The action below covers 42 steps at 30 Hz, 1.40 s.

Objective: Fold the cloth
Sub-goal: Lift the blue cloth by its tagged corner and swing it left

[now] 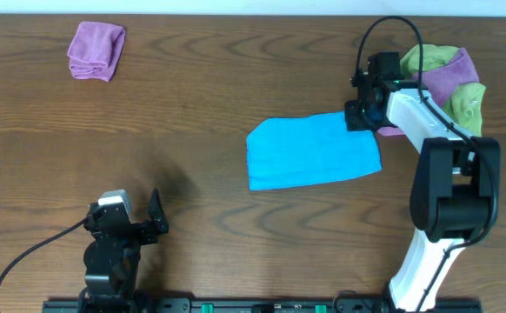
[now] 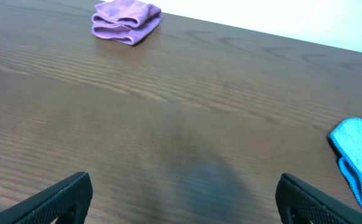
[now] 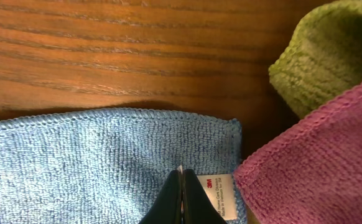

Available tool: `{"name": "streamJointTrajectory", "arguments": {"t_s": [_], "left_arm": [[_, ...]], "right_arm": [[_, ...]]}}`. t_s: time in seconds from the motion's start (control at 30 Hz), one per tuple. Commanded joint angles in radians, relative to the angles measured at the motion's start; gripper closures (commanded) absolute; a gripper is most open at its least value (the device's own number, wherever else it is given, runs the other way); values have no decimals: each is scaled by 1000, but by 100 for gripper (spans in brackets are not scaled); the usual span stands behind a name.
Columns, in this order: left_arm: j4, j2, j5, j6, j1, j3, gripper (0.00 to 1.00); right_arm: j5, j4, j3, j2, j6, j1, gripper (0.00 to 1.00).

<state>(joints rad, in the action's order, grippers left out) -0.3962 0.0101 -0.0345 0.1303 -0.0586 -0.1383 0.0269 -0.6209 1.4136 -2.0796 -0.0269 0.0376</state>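
Note:
The blue cloth [image 1: 312, 151] lies flat on the table as a rectangle, right of centre. My right gripper [image 1: 363, 114] is shut, with its tips [image 3: 181, 169] resting on the cloth's far right corner area [image 3: 106, 162], next to the white label [image 3: 220, 190]. A fold of cloth is pinched between the fingers. My left gripper [image 1: 131, 228] is open and empty near the front left edge, its fingers [image 2: 181, 199] spread wide above bare table. The cloth's left edge shows at the right of the left wrist view [image 2: 358, 155].
A folded purple cloth [image 1: 96, 50] sits at the far left, also seen in the left wrist view [image 2: 125, 20]. A pile of green and magenta cloths [image 1: 449, 83] lies just right of the right gripper, with magenta [image 3: 318, 162] and green [image 3: 330, 50] close to the fingers.

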Motion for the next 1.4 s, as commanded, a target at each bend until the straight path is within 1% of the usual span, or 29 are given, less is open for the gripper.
{"name": "streamJointTrajectory", "arguments": {"t_s": [0.0,0.1,0.23,0.4,0.5,0.6,0.7,0.77,0.83,0.9,0.97,1.03,1.07,1.13,1.37], "left_arm": [[-6,-6,-18,0,6,20,5],[-6,-6,-18,0,6,20,5],[-6,-6,-18,0,6,20,5],[-6,-6,-18,0,6,20,5],[-6,-6,-18,0,6,20,5],[-6,-6,-18,0,6,20,4],[-6,-6,-18,0,6,20,5],[-6,-6,-18,0,6,20,5],[-6,-6,-18,0,6,20,5],[-5,-6,-18,0,6,20,4],[-6,-6,-18,0,6,20,5],[-6,-6,-18,0,6,20,5],[-5,-6,-18,0,6,20,5],[-6,-6,-18,0,6,20,5],[-6,-6,-18,0,6,20,5]], "right_arm": [[0,-1,0,-15,-4,2,99],[16,-13,39,3,30,5,99],[101,-66,235,26,34,35,99],[29,-40,448,26,34,77,99],[30,-46,576,26,35,89,99],[49,-120,684,26,49,114,99],[187,-287,774,26,48,185,99],[333,-393,823,26,48,285,99],[359,-412,863,26,11,395,99],[337,-388,904,26,1,491,99],[344,-367,951,26,-3,557,99],[343,-391,1005,26,-55,593,99],[334,-425,1037,26,-85,601,99],[274,-470,1064,26,-92,589,99],[257,-447,1051,22,-99,513,99]]}}
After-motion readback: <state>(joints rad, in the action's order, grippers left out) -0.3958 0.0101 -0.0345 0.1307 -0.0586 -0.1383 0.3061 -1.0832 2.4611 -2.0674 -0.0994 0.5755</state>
